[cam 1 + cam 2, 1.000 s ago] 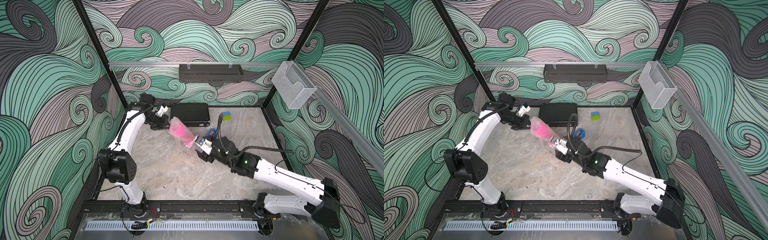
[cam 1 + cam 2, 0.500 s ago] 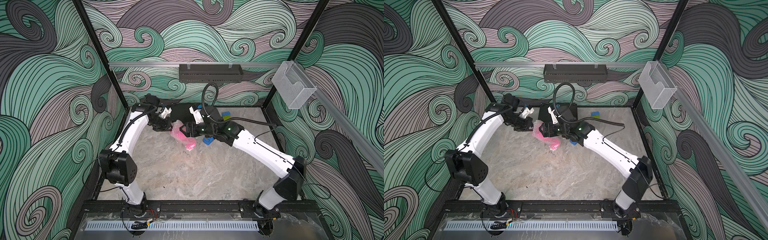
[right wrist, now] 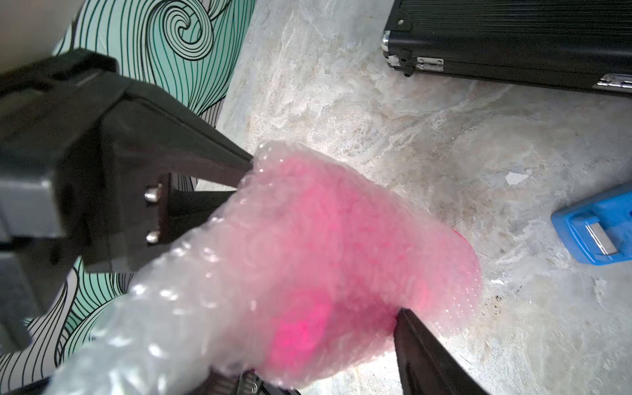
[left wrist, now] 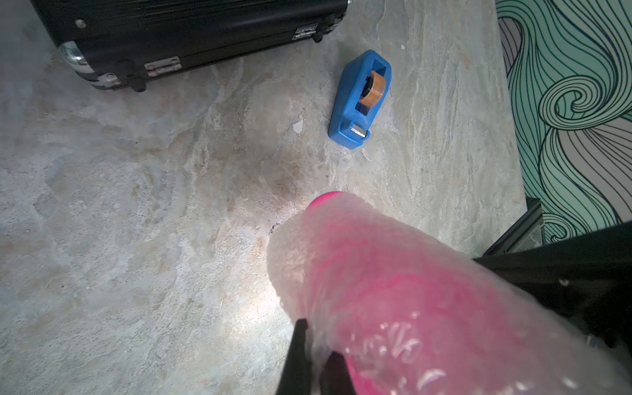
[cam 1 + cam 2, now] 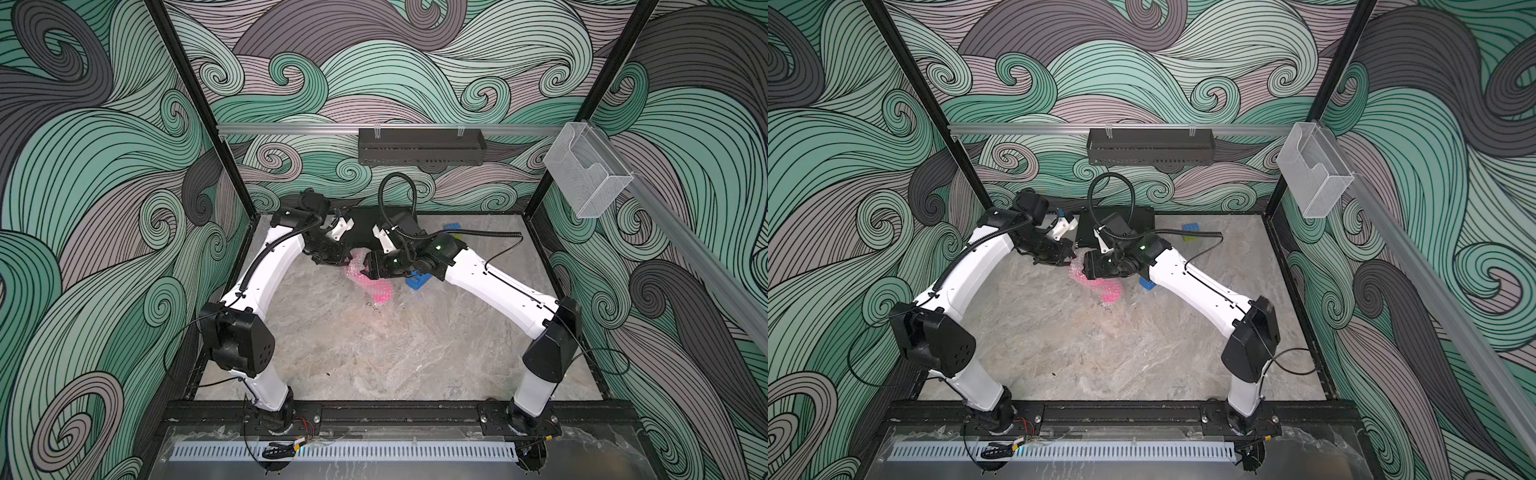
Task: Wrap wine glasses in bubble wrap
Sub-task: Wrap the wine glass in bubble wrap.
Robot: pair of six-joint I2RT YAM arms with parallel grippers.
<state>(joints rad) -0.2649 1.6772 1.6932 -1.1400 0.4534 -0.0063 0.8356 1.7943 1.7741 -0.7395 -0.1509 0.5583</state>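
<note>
**Top views and wrist views: wrapped goblet between both grippers**

The grey marbled stone-look table (image 5: 374,353) is carrying everything. A black ribbed hard case (image 4: 188,27) with metal hinges is lying along its rear edge. In both top views the two white arms are reaching inward and meeting just in front of that case.

The left gripper (image 5: 345,261) is pinching the gathered end of a clear, small-bubbled plastic bubble wrap (image 3: 154,307) sheet. The left wrist view is showing film squeezed between its black fingertips (image 4: 298,345).

The right gripper (image 5: 368,272) is straddling the wrapped bundle with its jaws apart, one finger (image 3: 427,352) lying against the film. Whether it is clamping cannot be told.

The bright magenta-pink opaque plastic goblet (image 5: 380,293) is sitting inside the bubble wrap at rear-centre, slanting from the grippers down toward the table. Contact with the table cannot be judged.

A blue plastic tape dispenser (image 4: 359,102) holding an amber roll is resting just beside the goblet, on the right arm's side. Small blue and green studded blocks (image 5: 1190,232) are lying near the case, on the same side.
</note>
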